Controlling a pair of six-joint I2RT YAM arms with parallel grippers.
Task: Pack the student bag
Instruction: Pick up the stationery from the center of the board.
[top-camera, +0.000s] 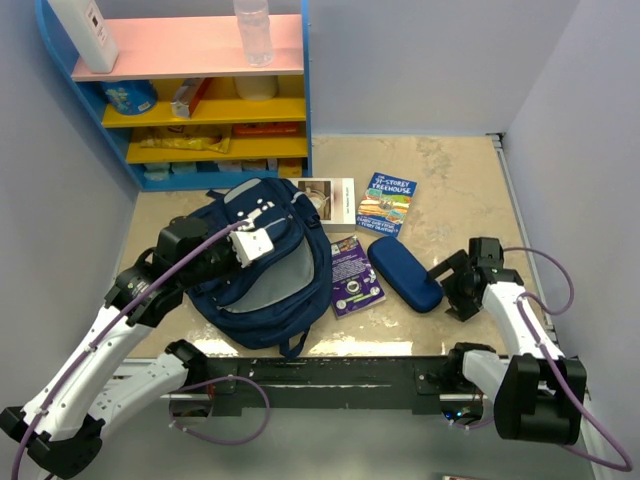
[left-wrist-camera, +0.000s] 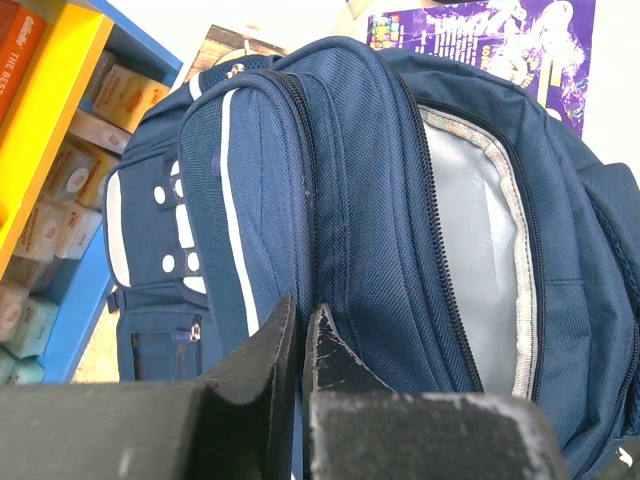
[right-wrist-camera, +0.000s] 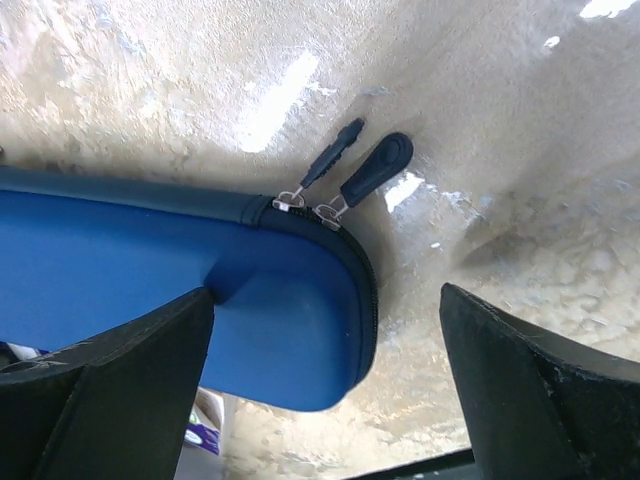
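Two arms: right gripper, jaws spread wide, hangs over the near-right end of the pencil case, whose long axis runs far-left toward the student bag, which I see lying open left of centre under the left gripper, jaws nearly pressed together.

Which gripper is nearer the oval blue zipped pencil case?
Right. The right gripper hangs open around the pencil case at its zipper end; the left gripper is over the navy fabric backpack.

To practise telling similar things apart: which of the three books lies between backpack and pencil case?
The purple book; the Treehouse book and the white book lie farther back.
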